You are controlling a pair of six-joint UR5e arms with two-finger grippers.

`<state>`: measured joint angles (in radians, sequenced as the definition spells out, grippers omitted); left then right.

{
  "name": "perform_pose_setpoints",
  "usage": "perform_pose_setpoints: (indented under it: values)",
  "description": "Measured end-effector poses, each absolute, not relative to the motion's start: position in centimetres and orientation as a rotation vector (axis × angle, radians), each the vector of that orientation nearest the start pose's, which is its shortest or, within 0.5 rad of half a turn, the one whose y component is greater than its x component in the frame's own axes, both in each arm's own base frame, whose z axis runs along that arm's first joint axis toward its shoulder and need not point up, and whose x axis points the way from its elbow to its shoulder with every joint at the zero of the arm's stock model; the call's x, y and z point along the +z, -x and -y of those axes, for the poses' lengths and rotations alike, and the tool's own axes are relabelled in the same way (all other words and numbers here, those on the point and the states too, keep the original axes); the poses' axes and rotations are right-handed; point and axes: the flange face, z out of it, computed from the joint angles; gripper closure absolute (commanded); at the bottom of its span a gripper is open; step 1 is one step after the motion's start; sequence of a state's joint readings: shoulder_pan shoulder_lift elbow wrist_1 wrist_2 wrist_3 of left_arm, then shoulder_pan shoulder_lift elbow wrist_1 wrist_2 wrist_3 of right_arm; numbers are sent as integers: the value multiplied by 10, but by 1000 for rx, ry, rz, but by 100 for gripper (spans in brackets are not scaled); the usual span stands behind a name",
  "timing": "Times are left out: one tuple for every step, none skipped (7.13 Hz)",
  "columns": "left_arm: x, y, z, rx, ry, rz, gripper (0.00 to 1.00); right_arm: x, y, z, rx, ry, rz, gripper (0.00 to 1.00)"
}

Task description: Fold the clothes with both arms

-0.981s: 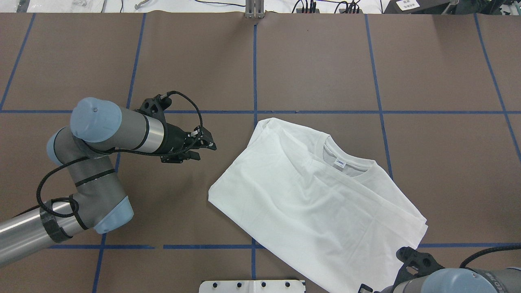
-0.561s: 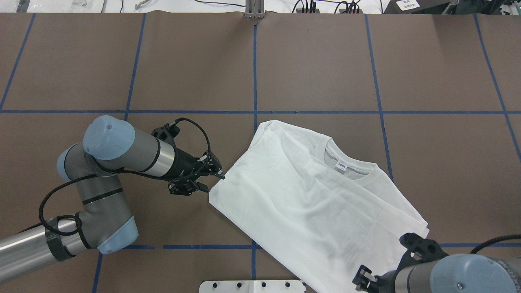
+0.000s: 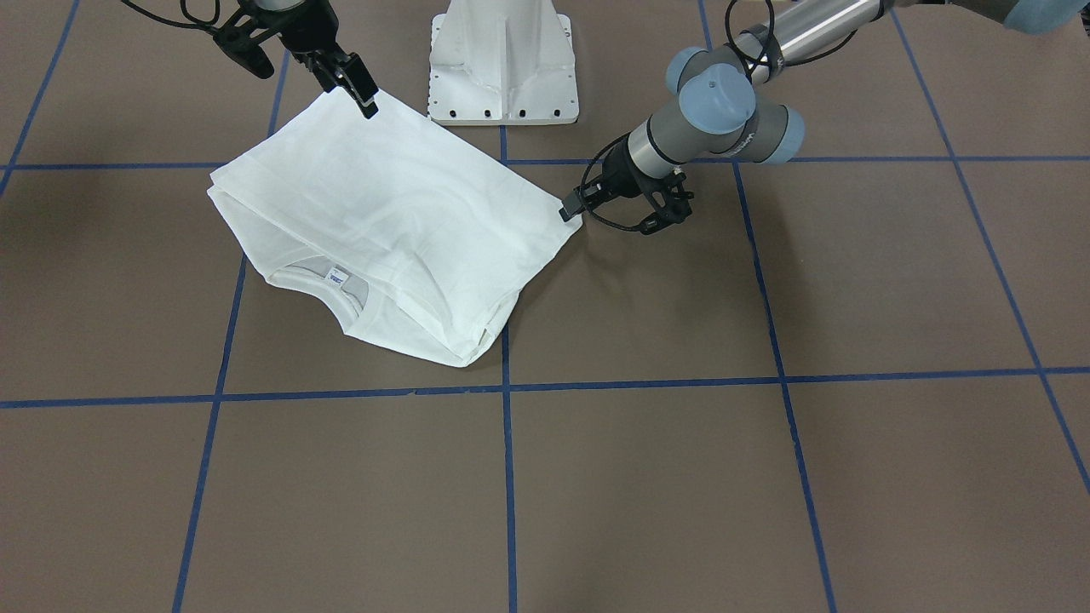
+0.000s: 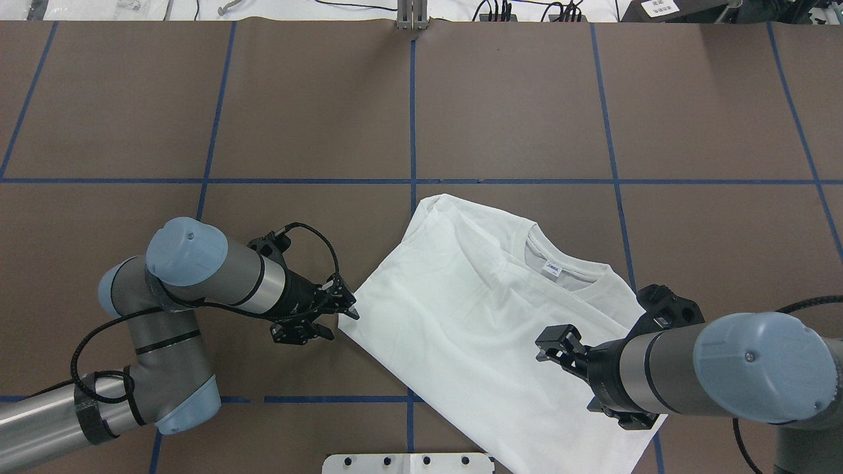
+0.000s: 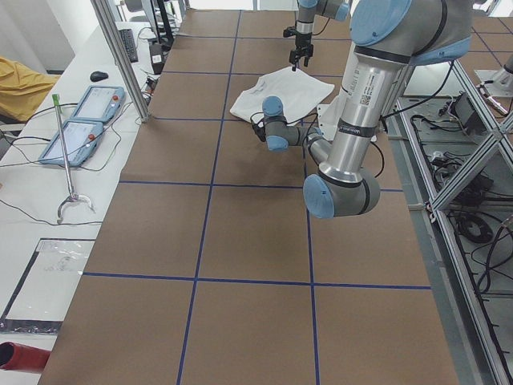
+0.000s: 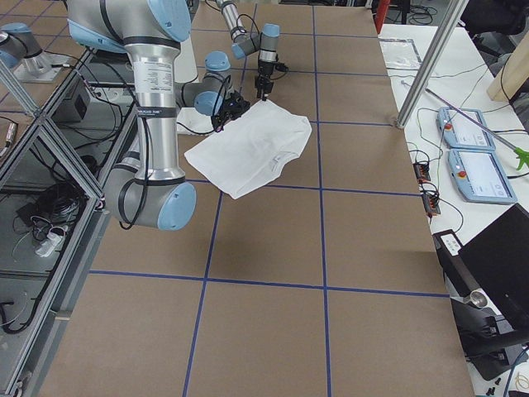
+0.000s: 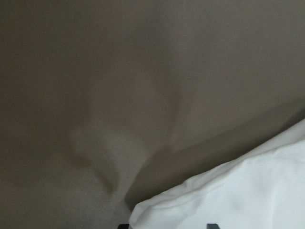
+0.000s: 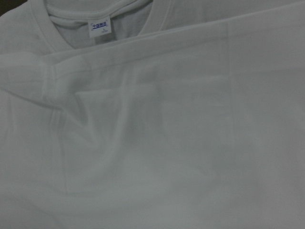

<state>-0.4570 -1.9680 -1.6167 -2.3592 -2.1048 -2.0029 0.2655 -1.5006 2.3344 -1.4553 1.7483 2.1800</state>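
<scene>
Straddling one corner of the white T-shirt [image 4: 461,309], my left gripper [image 4: 340,321] sits low with its fingers apart, the cloth lying between the tips. The shirt lies folded flat on the brown table [image 4: 527,99], just beyond the pedestal [image 3: 502,60], its collar [image 4: 579,276] and neck label [image 4: 551,266] on the side farthest from the pedestal. My right gripper [image 4: 548,343] hangs over the part of the shirt nearest the pedestal. Its fingers look parted, though the angle is poor, and I cannot tell whether they touch the cloth.
</scene>
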Motion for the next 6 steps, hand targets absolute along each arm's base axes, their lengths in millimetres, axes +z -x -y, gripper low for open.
perform_pose_setpoints:
  values:
    - [322,-532,353,-438,447,-1211,67,271,387,226,721,331,929,0]
    - [323,-534,352,-445,434,-1211,88,270,387,226,721,331,931,0]
    - [323,-538,349,-449,423,-1212,100,270,387,226,722,331,931,0]
    - [323,-539,347,-450,419,-1213,100,270,387,227,723,331,932,0]
    - [321,-538,348,-450,411,-1218,100,270,387,227,723,330,932,0]
    - [320,-530,359,-457,384,-1228,100,270,387,227,724,330,932,0]
